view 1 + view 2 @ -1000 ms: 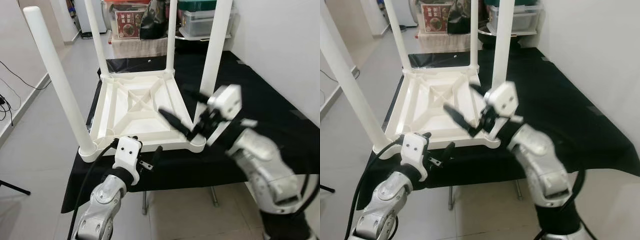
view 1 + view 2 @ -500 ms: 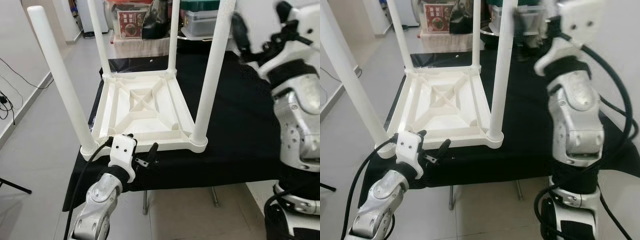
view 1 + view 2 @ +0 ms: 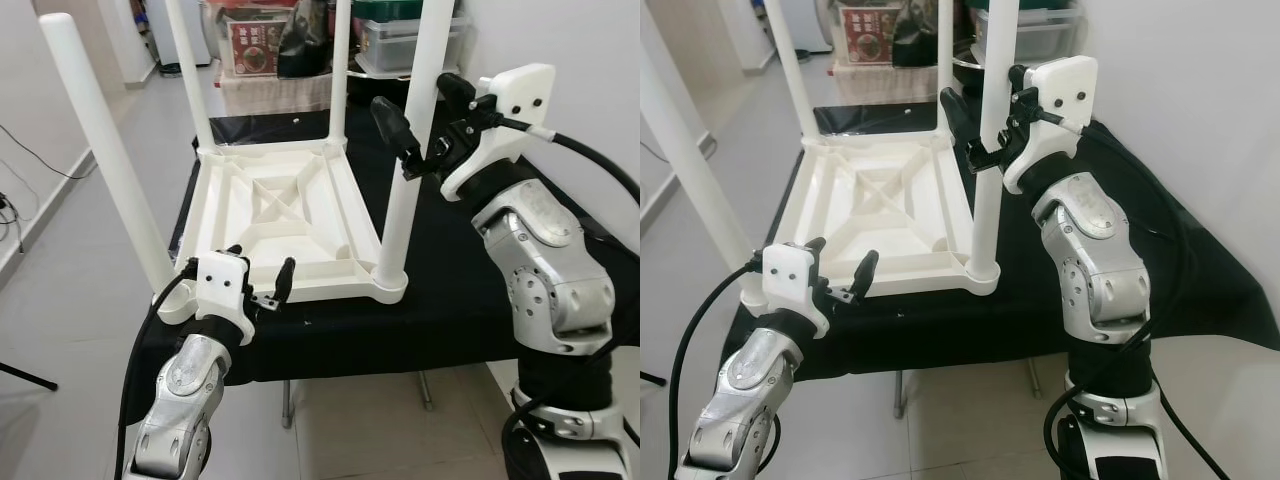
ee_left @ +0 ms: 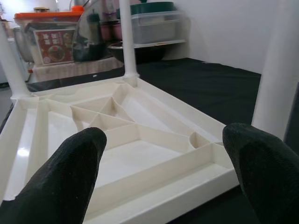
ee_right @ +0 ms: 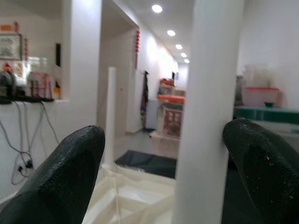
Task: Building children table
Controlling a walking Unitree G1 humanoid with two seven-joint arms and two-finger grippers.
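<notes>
A white children's table (image 3: 280, 215) lies upside down on a black-covered worktop (image 3: 480, 230), its four legs pointing up. My right gripper (image 3: 415, 108) is raised and open, one finger on each side of the near right leg (image 3: 405, 190) at about mid-height. In the right wrist view that leg (image 5: 210, 116) stands between the fingers (image 5: 70, 172), closer to one of them, and I cannot tell whether they touch it. My left gripper (image 3: 258, 265) is open and empty, low at the near edge of the tabletop frame (image 4: 140, 154).
The near left leg (image 3: 100, 150) leans up beside my left arm. Storage boxes and bags (image 3: 400, 40) stand behind the worktop. A white wall is on the right. Open tiled floor (image 3: 60, 330) with cables lies to the left.
My right arm swung up from the table's near right corner, and its gripper now straddles the near right leg. The left gripper has barely moved.
</notes>
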